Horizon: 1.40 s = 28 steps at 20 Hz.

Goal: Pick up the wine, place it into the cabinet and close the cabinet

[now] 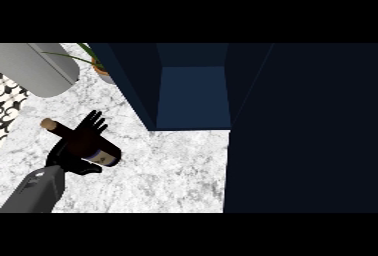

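Observation:
The wine bottle (pixel 94 146) is dark with a tan top and a pale label, and it leans toward the upper left over the marble counter (pixel 170 170). My left hand (pixel 71 152) comes in from the lower left and sits right behind the bottle. Its fingers (pixel 93 123) are straight and spread past the bottle's shoulder, and the thumb juts out below the label. The bottle covers the palm. The dark blue cabinet (pixel 192 95) stands open at the back, its inside bare. Its big door (pixel 303 130) is swung out along the right. My right hand does not show.
A grey rounded appliance (pixel 44 67) stands at the back left, with a potted plant (pixel 102 70) beside the cabinet's left wall. A black-and-white patterned surface (pixel 9 102) runs along the left edge. Bare marble lies between the bottle and the cabinet's opening.

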Available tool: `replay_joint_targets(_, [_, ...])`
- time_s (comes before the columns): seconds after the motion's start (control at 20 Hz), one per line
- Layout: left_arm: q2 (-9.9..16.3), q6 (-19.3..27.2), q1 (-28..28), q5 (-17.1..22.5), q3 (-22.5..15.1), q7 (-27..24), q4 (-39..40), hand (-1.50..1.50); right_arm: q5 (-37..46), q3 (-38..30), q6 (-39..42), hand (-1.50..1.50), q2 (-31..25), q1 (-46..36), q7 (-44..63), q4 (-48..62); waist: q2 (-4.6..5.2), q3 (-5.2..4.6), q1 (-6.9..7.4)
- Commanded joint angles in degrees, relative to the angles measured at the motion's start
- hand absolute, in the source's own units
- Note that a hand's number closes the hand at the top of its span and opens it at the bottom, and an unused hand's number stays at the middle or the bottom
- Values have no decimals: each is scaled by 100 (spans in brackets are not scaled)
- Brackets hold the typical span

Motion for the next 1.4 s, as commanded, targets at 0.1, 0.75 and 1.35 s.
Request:
replay_joint_targets(0.1, [-24,-819,100,108,111,-519,288,-150,5,-94,57,-150,27,-17,-249,232,26,-6,-20])
replay_joint_targets(0.75, [-157,-926,-19,116,139,-447,401,150,211,117,122,-150,109,146,-435,273,24,-7,-42])
replay_joint_targets(1.35, [-503,6,1102,-194,-112,-1615,-313,150,-99,-319,-120,-150,-47,-165,148,30,-21,0,140])
